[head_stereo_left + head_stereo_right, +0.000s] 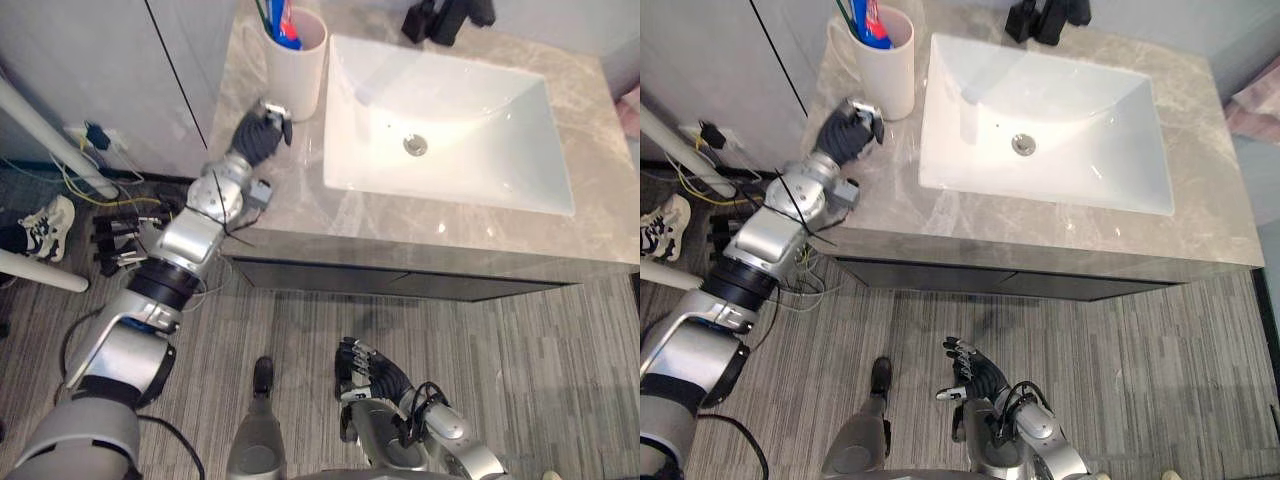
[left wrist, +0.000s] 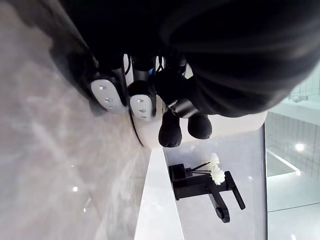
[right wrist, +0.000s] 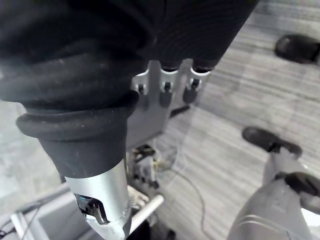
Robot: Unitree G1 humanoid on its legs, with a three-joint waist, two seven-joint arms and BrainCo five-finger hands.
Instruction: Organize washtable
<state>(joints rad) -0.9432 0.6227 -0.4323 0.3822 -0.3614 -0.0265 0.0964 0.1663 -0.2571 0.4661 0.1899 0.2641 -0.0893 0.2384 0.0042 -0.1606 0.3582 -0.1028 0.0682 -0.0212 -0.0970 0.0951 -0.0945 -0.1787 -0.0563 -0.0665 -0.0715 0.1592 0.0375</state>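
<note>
A white cup (image 1: pixel 297 72) holding toothbrushes and a blue-and-red tube (image 1: pixel 284 22) stands at the back left of the grey marble counter (image 1: pixel 290 205). My left hand (image 1: pixel 260 133) rests on the counter just in front of the cup's base. Its fingers (image 2: pixel 142 102) are curled, with the dark tips close to the cup's wall (image 2: pixel 150 125), and I see nothing held in them. The white sink basin (image 1: pixel 500 190) lies to the right of the cup. My right hand (image 1: pixel 366 372) hangs low over the floor with relaxed fingers (image 3: pixel 166 90).
A black faucet (image 1: pixel 448 18) stands behind the basin, with small white flowers (image 2: pixel 215 167) beside it. A pink item (image 1: pixel 630 112) shows at the counter's right edge. On the floor to the left are a shoe (image 1: pixel 45 225), cables (image 1: pixel 110 190) and white pipes (image 1: pixel 40 135).
</note>
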